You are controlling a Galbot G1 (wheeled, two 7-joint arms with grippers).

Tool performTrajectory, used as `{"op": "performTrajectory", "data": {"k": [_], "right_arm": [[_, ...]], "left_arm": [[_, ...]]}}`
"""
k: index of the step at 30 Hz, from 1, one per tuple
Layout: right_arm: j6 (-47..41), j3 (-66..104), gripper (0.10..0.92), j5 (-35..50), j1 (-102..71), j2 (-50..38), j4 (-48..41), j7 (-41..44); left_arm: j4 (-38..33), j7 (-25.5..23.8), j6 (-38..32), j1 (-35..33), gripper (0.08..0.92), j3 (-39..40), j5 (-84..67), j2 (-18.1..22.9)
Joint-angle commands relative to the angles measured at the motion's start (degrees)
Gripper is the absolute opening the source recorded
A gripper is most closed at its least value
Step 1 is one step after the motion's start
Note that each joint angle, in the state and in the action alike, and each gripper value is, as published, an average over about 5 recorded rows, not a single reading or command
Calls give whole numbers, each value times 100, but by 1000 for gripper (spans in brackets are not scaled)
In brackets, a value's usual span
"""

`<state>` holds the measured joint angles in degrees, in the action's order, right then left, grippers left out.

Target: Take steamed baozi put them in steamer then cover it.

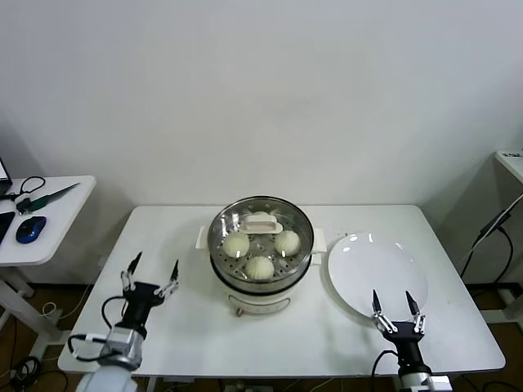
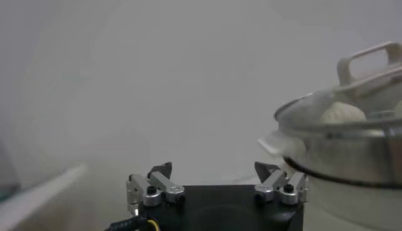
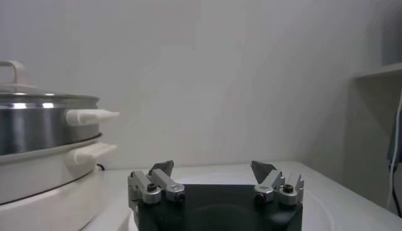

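The steel steamer (image 1: 261, 282) on its cream base stands mid-table with the glass cover (image 1: 261, 231) resting on it, cream handle up. Through the glass I see several baozi (image 1: 260, 267) on the tray. In the left wrist view the steamer (image 2: 352, 157) and cover (image 2: 370, 69) are off to one side, with a baozi (image 2: 342, 113) showing under the lid. My left gripper (image 1: 150, 274) (image 2: 213, 168) is open and empty, above the table left of the steamer. My right gripper (image 1: 396, 309) (image 3: 213, 166) is open and empty at the plate's front edge; the steamer (image 3: 44, 125) is beside it.
An empty white plate (image 1: 377, 273) lies right of the steamer. A side table (image 1: 37, 220) with a blue mouse (image 1: 30, 229) and cables stands at the far left. A shelf edge (image 1: 511, 159) shows at the far right.
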<state>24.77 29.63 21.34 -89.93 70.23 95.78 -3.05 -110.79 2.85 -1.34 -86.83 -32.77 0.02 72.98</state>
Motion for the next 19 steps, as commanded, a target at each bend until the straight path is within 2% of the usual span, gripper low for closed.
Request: {"op": "performTrajectory", "data": {"k": [1,5,19], "right_arm": [[15,-43,823,85,5,-30,-15,-47],[19,-53,823,85,5,-26,-23,-45],[29,-40,823,83,-13,-11,-10,-66]], "left_arm": [[534,90,-767,-432,823,-505,-1207,-7],[693,9,-868,-476,823,-374,-1120,102],[556,-174,-933,-535,823,-227,-1126,163]]}}
